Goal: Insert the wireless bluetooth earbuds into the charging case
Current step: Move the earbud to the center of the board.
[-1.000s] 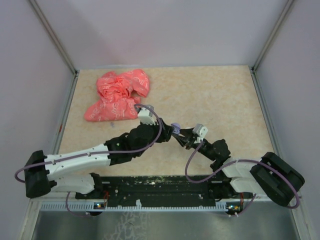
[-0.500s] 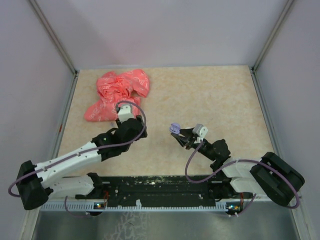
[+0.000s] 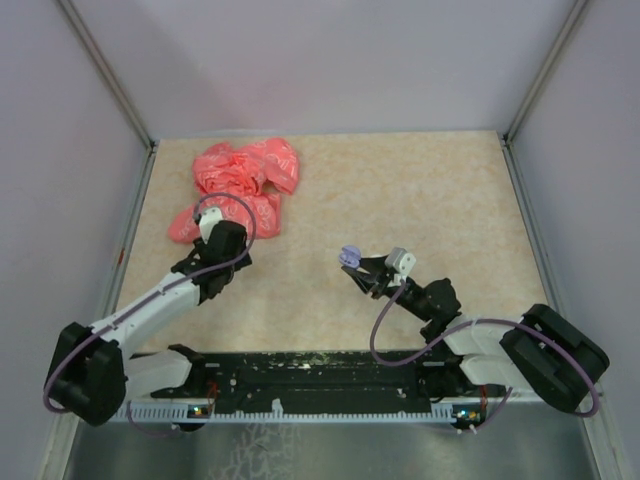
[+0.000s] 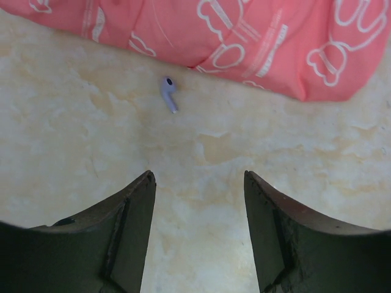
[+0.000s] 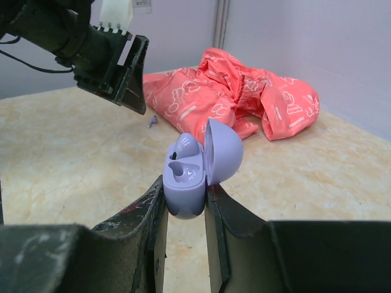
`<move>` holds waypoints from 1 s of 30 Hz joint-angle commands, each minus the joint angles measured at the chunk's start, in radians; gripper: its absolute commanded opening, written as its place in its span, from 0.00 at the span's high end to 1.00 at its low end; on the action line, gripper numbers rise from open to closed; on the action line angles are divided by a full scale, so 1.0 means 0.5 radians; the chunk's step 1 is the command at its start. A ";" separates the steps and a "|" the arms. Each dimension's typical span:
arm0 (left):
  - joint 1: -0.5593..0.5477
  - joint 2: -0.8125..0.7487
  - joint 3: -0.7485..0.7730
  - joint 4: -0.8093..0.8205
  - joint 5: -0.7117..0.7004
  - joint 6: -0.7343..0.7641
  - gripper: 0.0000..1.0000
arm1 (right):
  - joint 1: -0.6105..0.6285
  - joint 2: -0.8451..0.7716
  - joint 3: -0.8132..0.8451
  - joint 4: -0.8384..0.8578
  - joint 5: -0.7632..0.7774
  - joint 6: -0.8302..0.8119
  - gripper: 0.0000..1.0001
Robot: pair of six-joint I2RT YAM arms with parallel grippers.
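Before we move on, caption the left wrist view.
Open left gripper faces a pale purple earbud lying beside the pink bag.

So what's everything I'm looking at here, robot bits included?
crumpled bag: one, coral pink with white prints, far left part of the table.
loose earbud: one, pale purple, lying on the table just in front of the bag, not touching it.
charging case: one, pale purple, lid open, held near the middle of the table.
table: one, beige marbled top, with pale walls on three sides.
left gripper: one, black, open, over the table close to the loose earbud, holding nothing.
right gripper: one, black, shut on the charging case.
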 commanded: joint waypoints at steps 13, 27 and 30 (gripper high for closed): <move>0.525 0.695 0.141 0.546 0.335 0.249 0.51 | 0.017 0.023 0.040 0.145 -0.026 0.018 1.00; 0.598 0.971 0.331 0.346 0.471 0.195 0.62 | 0.017 0.043 0.040 0.167 -0.033 0.027 1.00; 0.598 1.005 0.326 0.289 0.523 0.181 0.67 | 0.017 0.031 0.040 0.162 -0.031 0.028 1.00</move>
